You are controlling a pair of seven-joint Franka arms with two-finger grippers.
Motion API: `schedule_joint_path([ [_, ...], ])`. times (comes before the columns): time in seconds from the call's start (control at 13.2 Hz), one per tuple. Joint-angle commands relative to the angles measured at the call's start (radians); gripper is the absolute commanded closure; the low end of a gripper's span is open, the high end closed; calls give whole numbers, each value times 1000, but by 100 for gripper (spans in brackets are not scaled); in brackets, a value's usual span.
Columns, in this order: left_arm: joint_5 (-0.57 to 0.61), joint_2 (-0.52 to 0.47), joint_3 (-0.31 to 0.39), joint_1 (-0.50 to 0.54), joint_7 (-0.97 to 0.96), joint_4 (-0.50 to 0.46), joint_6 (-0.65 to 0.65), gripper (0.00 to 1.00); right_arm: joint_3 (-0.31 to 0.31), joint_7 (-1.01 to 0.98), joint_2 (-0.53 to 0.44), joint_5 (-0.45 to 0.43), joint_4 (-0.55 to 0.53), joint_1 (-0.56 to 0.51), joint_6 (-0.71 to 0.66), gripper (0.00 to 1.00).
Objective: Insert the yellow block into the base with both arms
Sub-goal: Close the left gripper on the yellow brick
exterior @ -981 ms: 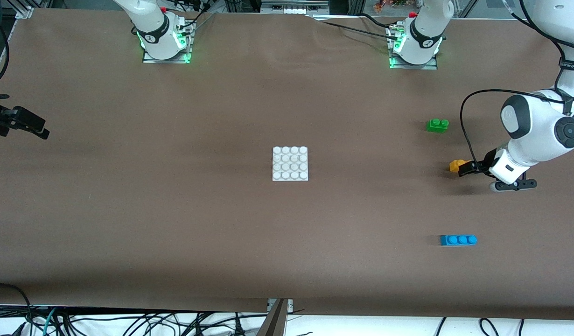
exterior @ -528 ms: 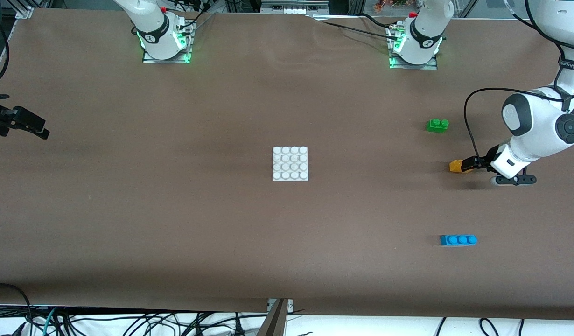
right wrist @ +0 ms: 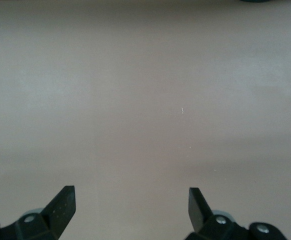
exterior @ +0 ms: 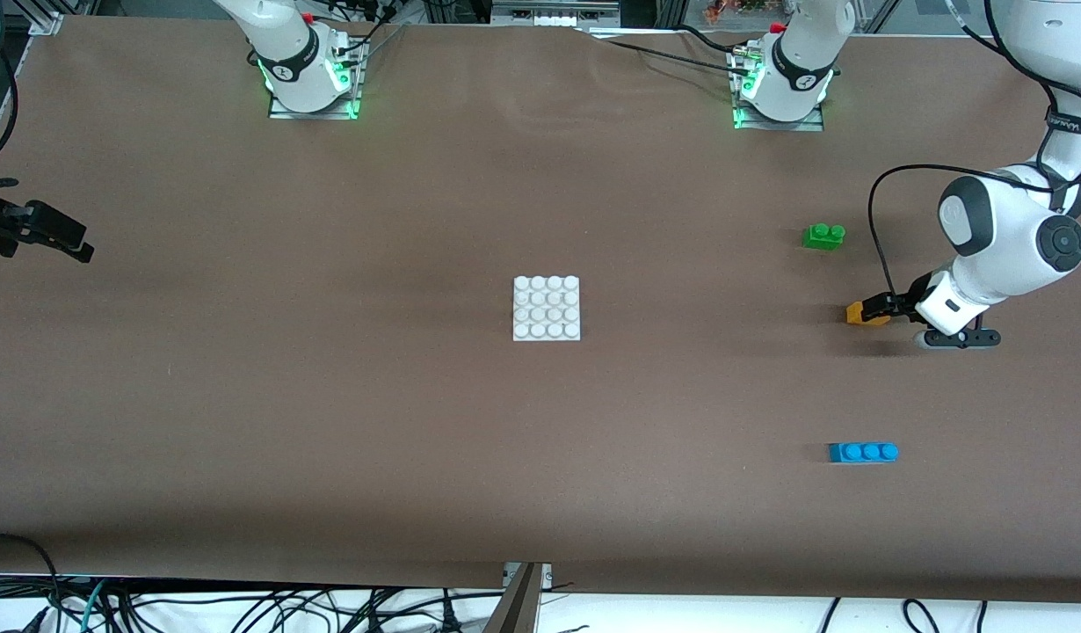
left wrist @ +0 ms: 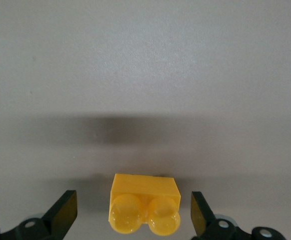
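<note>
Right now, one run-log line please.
left gripper: open around yellow block | right gripper: open, waiting | base: bare

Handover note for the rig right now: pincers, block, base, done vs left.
Left pincer: open, low at the left arm's end of the table, fingers on either side of the yellow block with gaps showing; not yet closed.
Right pincer: open, waiting at the right arm's end of the table, only bare table under it.
Yellow block: between the green brick and the blue brick.
Base: mid-table, all studs free.
Done: left pincer lined up on the block.
Left: close, lift, carry to the base, press in, probably with the right arm steadying the base.
</note>
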Motion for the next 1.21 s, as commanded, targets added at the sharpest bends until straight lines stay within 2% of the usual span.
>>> schedule_joint_path([
  [0.0,-5,14,-7,1,9,-10,12,0,4,-7,9,0,25,0,-15,0],
  [0.6,-6,45,-7,1,19,-7,34,1,4,-7,9,0,25,2,-15,0],
  [0.75,-8,45,-7,3,19,-7,34,15,4,-8,9,0,25,2,-15,0],
  [0.83,-8,45,-5,3,19,-7,32,38,4,-10,9,0,25,0,-14,0],
  [0.91,-8,45,-5,3,15,-6,31,53,4,-10,9,0,25,2,-15,0],
  [1.13,-8,36,-5,3,9,4,11,80,4,-10,9,0,25,2,-14,0],
])
